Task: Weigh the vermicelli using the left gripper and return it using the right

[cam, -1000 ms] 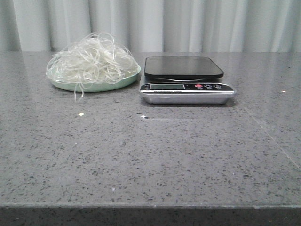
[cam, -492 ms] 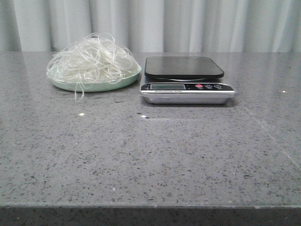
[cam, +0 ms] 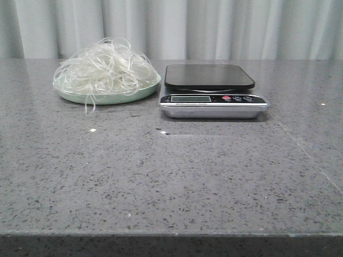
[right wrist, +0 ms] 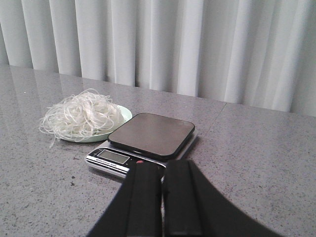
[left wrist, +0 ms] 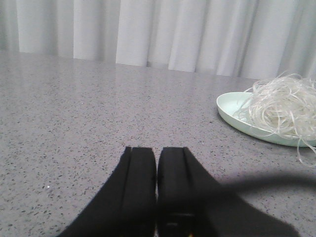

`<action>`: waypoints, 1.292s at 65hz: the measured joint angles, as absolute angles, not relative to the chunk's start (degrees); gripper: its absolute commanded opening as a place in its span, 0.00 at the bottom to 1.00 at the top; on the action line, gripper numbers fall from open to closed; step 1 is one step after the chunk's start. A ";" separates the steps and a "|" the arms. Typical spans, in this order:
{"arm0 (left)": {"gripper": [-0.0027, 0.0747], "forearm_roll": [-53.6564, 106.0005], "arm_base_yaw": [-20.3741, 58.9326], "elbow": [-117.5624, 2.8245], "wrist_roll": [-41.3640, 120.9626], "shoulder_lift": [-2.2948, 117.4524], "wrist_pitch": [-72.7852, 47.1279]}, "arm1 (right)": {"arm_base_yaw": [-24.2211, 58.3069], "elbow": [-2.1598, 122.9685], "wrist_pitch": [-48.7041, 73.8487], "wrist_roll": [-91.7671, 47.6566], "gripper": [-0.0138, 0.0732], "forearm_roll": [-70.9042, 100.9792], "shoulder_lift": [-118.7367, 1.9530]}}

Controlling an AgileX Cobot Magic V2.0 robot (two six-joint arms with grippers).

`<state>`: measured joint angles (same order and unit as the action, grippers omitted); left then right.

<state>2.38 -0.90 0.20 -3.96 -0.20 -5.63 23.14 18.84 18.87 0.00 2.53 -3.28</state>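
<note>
One plate (cam: pixel 110 98) holds all the vermicelli (cam: pixel 104 69); left tool (left wrist: pixel 157 165) and right tool (right wrist: pixel 162 180) closed, empty.

The table (cam: pixel 171 176) lies bare across its whole near half, wide room for either arm. At the far side stand just two obstacles: the plate (cam: pixel 115 98) heaped with vermicelli (cam: pixel 104 69) on the left, and the scale (cam: pixel 211 91) just beside it on the right, a narrow gap between them. The scale's dark platform is bare on top. Open table flanks both to the left and right edges. A curtain (cam: pixel 177 27) closes off the back.
</note>
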 measured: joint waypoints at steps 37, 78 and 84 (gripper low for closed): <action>0.21 2.38 -0.90 0.20 -3.96 -0.20 -5.63 | 2.61 1.92 3.63 0.00 0.38 1.58 -2.28; 0.21 2.38 -0.90 0.20 -3.96 -0.20 -5.63 | 2.14 -1.61 0.39 0.00 0.38 3.03 0.59; 0.21 2.38 -0.90 0.20 -3.96 -0.20 -5.63 | 2.14 -1.61 0.00 0.00 0.38 3.03 0.59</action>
